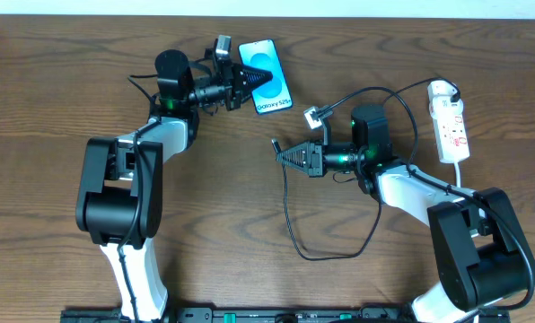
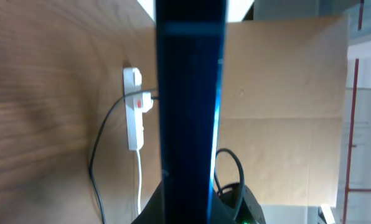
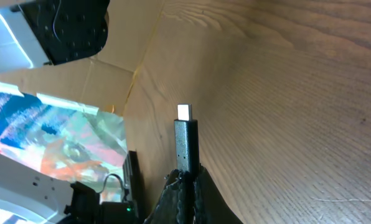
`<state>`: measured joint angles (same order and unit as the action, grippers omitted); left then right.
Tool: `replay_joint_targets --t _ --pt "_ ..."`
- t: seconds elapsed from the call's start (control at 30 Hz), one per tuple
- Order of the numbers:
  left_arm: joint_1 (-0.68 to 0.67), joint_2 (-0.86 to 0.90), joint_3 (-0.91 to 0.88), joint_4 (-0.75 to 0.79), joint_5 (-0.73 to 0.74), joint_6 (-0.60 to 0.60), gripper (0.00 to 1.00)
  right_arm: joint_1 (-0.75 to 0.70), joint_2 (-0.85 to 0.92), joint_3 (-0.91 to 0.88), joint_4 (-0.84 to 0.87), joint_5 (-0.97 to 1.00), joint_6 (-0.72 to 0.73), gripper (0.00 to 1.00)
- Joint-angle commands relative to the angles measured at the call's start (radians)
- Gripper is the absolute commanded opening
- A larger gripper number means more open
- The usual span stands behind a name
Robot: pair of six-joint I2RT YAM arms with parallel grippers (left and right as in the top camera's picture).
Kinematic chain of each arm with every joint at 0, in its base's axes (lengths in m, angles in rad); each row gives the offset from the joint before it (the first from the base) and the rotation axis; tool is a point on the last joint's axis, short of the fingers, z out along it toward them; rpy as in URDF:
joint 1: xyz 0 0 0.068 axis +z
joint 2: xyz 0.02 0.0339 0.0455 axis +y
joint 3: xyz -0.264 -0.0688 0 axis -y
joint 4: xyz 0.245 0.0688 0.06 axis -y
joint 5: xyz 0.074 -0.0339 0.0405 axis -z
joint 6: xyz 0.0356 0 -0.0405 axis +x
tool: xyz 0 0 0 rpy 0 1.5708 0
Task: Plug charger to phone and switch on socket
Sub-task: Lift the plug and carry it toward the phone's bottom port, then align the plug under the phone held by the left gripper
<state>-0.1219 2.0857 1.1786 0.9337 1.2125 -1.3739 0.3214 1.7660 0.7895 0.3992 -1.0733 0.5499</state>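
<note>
The phone point(image 1: 269, 97), its blue screen up with black text at its near end, is at the back of the table. My left gripper point(image 1: 254, 81) is shut on it. In the left wrist view it stands edge-on as a dark blue band point(image 2: 190, 93) between my jaws. My right gripper point(image 1: 284, 154) is shut on the charger's black plug point(image 1: 274, 144), right of and nearer than the phone, apart from it. In the right wrist view the plug point(image 3: 185, 146) sticks out of the shut jaws, metal tip forward. The socket point(image 1: 451, 121), white with red marks, lies at the far right.
The black charger cable point(image 1: 317, 256) loops from the plug toward the table's front and back up to the socket. The socket point(image 2: 134, 109) and its white cord point(image 2: 139, 180) also show in the left wrist view. Brown cardboard point(image 2: 285, 93) stands at the table's left and right sides.
</note>
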Motion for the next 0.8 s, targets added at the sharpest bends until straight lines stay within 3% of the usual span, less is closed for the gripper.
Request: replay_joint_targets --t 0.0,0.23,0.6,0.77 --pt "-0.003 -0.019 0.016 0.009 -0.031 0.035 0.07 -0.016 -0.016 -0.005 0.038 0.002 0.069 0.01" --pt "-0.004 -0.019 0.016 0.009 -0.021 0.065 0.07 -0.026 -0.016 -0.005 0.178 0.014 0.167 0.01" --pt "-0.009 -0.019 0.016 0.002 0.033 0.085 0.07 -0.026 -0.016 -0.005 0.189 0.077 0.187 0.01" --pt "-0.009 -0.019 0.016 -0.088 0.036 0.153 0.07 -0.026 -0.016 -0.005 0.207 0.072 0.198 0.01"
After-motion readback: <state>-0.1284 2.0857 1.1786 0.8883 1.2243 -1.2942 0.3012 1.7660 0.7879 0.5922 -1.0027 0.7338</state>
